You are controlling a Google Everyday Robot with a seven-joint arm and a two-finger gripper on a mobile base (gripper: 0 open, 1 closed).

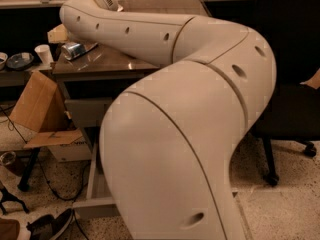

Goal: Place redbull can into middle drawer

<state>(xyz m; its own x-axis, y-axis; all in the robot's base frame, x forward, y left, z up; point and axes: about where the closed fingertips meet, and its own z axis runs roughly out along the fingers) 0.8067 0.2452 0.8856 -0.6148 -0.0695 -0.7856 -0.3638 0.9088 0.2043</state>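
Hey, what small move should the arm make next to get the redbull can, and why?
Probably lower the gripper, partly showing past the arm's far end, toward the redbull can: it lies on the cabinet top, seemingly ungrasped, while the middle drawer already stands open.

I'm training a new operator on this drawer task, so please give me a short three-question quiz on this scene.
1. True or false: the redbull can is already inside the middle drawer.
2. What fills most of the view? A: the robot's arm; B: a person's hand; C: a shut door.
3. Short answer: is the gripper visible?
Key: 1 false, the can sits on the cabinet top, and the drawer stands open below; 2 A; 3 yes, partly: a finger shows beyond the arm's far end near the cabinet top.
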